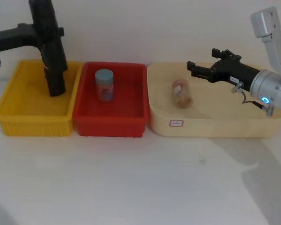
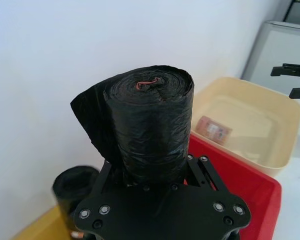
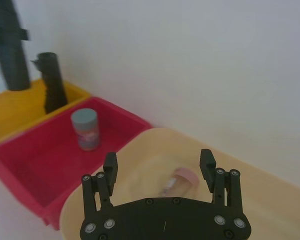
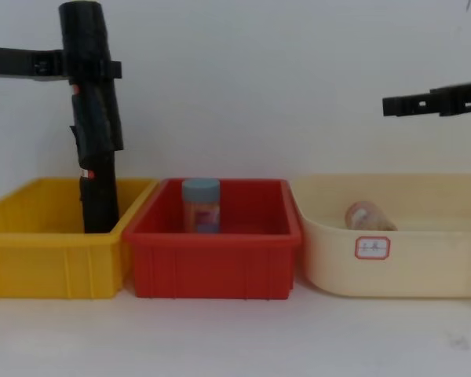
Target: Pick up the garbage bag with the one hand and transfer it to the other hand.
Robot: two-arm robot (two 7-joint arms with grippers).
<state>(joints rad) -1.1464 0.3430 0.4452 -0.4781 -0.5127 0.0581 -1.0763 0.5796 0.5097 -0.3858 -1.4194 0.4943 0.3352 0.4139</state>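
Garbage bag (image 2: pixel 150 115), a glossy black cylinder, stands clamped in left hand (image 2: pixel 152 172); right hand (image 3: pixel 158 161) gapes wide.

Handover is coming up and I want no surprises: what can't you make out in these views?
Top of the garbage bag: head view, cut off by the upper edge.
Whether it clears the second roll: head and chest views, black overlapping black.
Lower part of the second roll: left wrist view, blurred, behind the left gripper.
The tray label: chest view, too small to read.
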